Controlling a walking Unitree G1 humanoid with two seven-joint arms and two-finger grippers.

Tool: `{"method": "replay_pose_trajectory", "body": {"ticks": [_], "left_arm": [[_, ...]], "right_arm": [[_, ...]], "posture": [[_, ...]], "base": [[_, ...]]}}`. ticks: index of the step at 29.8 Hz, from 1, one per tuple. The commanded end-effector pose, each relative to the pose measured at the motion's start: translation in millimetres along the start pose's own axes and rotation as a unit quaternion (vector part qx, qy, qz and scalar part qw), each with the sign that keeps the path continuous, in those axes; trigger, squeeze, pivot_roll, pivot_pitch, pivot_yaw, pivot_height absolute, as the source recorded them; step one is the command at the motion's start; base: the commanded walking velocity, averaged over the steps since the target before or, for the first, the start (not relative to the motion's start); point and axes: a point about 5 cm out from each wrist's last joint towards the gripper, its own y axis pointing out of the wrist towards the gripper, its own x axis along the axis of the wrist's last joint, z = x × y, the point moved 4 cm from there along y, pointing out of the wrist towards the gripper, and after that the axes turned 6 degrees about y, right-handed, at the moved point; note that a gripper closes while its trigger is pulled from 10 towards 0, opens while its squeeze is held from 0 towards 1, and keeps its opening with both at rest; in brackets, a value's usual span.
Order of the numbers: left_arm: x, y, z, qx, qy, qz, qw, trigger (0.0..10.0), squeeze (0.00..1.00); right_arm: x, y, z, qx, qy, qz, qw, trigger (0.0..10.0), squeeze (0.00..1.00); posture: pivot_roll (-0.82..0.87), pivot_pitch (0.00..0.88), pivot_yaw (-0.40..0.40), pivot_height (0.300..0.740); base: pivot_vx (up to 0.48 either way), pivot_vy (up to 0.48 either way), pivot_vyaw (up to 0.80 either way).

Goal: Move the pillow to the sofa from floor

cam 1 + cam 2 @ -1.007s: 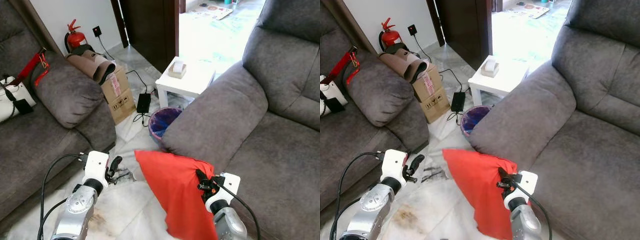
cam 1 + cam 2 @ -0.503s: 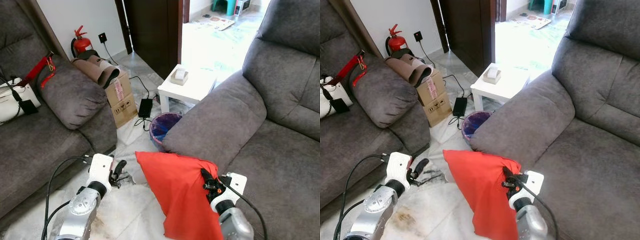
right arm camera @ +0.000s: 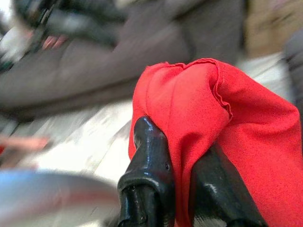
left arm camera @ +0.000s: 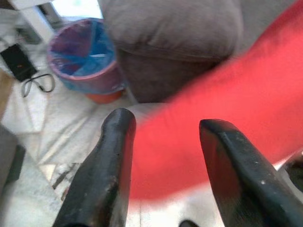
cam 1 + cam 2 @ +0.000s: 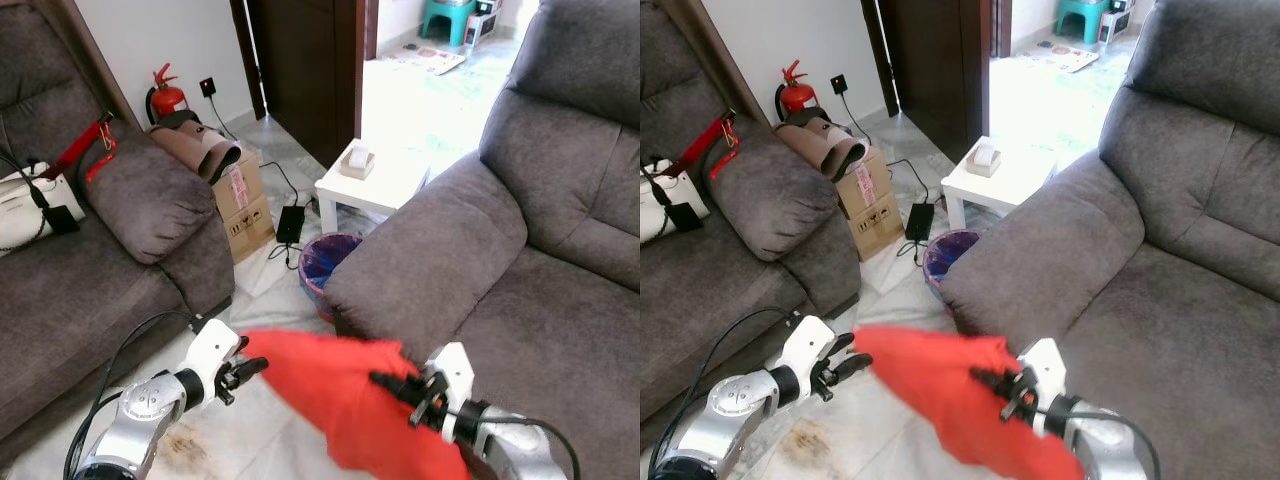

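Right gripper: clenched on a bunched fold of the red pillow; in the right wrist view the cloth is seen pinched between the two black fingers. The pillow is held off the floor, at about 6 o'clock in the head view, just in front of the armrest of the right sofa. Its outline is motion-blurred, and its lower edge is cut off by the frame bottom, so its full extent cannot be judged.

Left gripper: fingers parted, nothing gripped. In the left wrist view the red cloth is seen across and beyond the gap; contact between fingers and cloth cannot be confirmed. In the head view the gripper is placed at about 7 o'clock, its tips just beside the pillow's left corner.

Waste bin: lined with a blue bag, standing on the floor at about 12 o'clock from the pillow, partly hidden behind the armrest. Contents cannot be made out.

Cardboard box: at about 11 o'clock, beside the left sofa, with a brown rolled item laid across its top; interior hidden.

White side table: a small box is carried on it. Fire extinguisher: partly hidden behind the brown item.
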Motion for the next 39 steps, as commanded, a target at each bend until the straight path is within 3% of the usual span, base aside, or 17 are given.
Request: {"method": "replay_pose_trajectory", "body": {"ticks": [1, 2, 6, 9, 11, 16, 25, 32, 33, 34, 35, 37, 39], "left_arm": [[-11.6, -5.5, -3.6, -0.029, 0.007, 0.030, 0.999, 10.0, 1.00], [-10.6, -6.8, -7.6, -0.059, 0.013, 0.033, 0.998, 10.0, 1.00], [-14.0, -7.9, -13.8, -0.086, 0.013, 0.042, 0.995, 10.0, 1.00], [-14.9, -8.2, -30.4, -0.141, 0.021, 0.040, 0.989, 10.0, 1.00], [-12.8, -7.6, -33.4, -0.152, 0.022, 0.036, 0.988, 10.0, 1.00], [-13.9, -9.8, -51.6, -0.225, 0.046, 0.050, 0.972, 10.0, 1.00], [-28.8, -14.2, -58.0, -0.257, 0.101, 0.091, 0.957, 10.0, 1.00], [-22.8, -10.7, -53.6, -0.243, 0.118, 0.082, 0.959, 10.0, 1.00], [-23.7, -11.6, -54.7, -0.248, 0.122, 0.085, 0.957, 10.0, 0.55], [-24.6, -12.3, -55.5, -0.252, 0.125, 0.087, 0.956, 10.0, 0.55], [-27.2, -14.0, -58.2, -0.259, 0.130, 0.090, 0.953, 10.0, 0.00], [-29.0, -14.9, -59.5, -0.262, 0.127, 0.093, 0.952, 10.0, 0.00], [-44.7, -23.0, -65.3, -0.284, 0.129, 0.125, 0.942, 10.0, 0.00]], "right_arm": [[21.8, 6.3, 14.5, 0.049, -0.040, -0.028, 0.998, 10.0, 0.00], [19.2, 5.6, 18.2, 0.055, -0.038, -0.023, 0.997, 10.0, 0.00], [21.9, 4.0, 25.3, 0.078, -0.033, -0.027, 0.996, 10.0, 0.00], [28.9, 4.4, 31.3, 0.094, -0.041, -0.028, 0.994, 10.0, 0.00], [29.2, 4.4, 31.6, 0.095, -0.043, -0.027, 0.994, 10.0, 0.00], [33.4, 6.0, 36.2, 0.106, -0.041, -0.032, 0.993, 10.0, 0.00], [38.8, -1.9, 43.4, 0.122, -0.042, -0.033, 0.991, 10.0, 0.00], [38.1, -6.6, 47.5, 0.136, -0.036, -0.027, 0.990, 10.0, 0.00], [38.2, -6.9, 47.9, 0.137, -0.036, -0.027, 0.990, 10.0, 0.00], [38.3, -7.2, 48.1, 0.137, -0.036, -0.026, 0.990, 10.0, 0.00], [38.6, -7.8, 48.9, 0.139, -0.036, -0.025, 0.989, 10.0, 0.00], [39.0, -8.3, 49.5, 0.141, -0.036, -0.024, 0.989, 10.0, 0.00], [40.8, -10.3, 49.3, 0.142, -0.036, -0.024, 0.989, 10.0, 0.00]], "posture": [[0.07, 0.071, 0.096, 0.740], [0.07, 0.069, 0.100, 0.740], [0.07, 0.069, 0.102, 0.740], [0.06, 0.076, 0.101, 0.740], [0.06, 0.083, 0.101, 0.740], [0.06, 0.098, 0.101, 0.740], [0.05, 0.116, 0.098, 0.740], [0.06, 0.121, 0.091, 0.740], [0.05, 0.122, 0.091, 0.740], [0.05, 0.122, 0.091, 0.740], [0.05, 0.124, 0.091, 0.740], [0.06, 0.126, 0.091, 0.740], [0.05, 0.128, 0.090, 0.740]], "base": [[0.000, 0.000, 0.00], [0.000, 0.000, 0.00], [0.000, 0.000, 0.00], [0.000, 0.000, 0.00], [0.000, 0.000, 0.00], [0.000, 0.000, 0.00], [0.000, 0.000, 0.00], [0.000, 0.000, 0.00], [0.000, 0.000, 0.00], [0.000, 0.000, 0.00], [0.000, 0.000, 0.00], [0.000, 0.000, 0.00], [0.000, 0.000, 0.00]]}}
